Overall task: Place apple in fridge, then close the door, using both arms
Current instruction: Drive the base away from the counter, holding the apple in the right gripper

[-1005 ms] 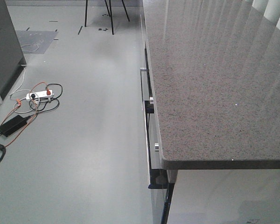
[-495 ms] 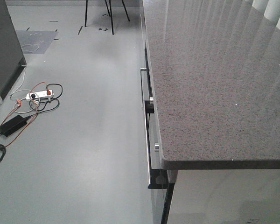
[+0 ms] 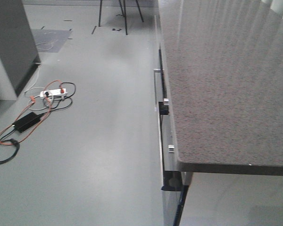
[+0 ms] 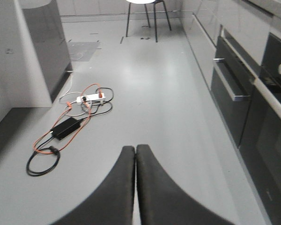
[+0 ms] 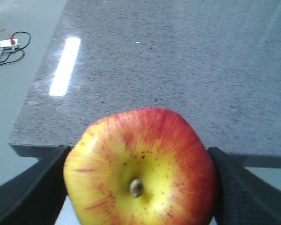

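The apple (image 5: 140, 168), red with a yellow centre and its stem end facing the camera, fills the lower right wrist view. My right gripper (image 5: 139, 183) is shut on it, one black finger (image 5: 33, 187) pressed on each side, just off the near edge of the speckled counter (image 5: 168, 61). My left gripper (image 4: 135, 151) is shut and empty, fingertips touching, hanging above the grey floor. A tall grey unit (image 3: 9, 47) stands at the far left; I cannot tell whether it is the fridge, and no door shows. Neither arm appears in the front view.
The dark speckled counter (image 3: 226, 84) runs along the right, with oven fronts and metal handles (image 4: 234, 93) below it. A white power strip (image 3: 53, 93), a black adapter (image 3: 27, 121) and orange and black cables lie on the floor at left. Stool legs (image 4: 147, 18) stand far back.
The front view has swung to the left: counter, cables and the grey unit all sit further right in the picture than half a second ago.
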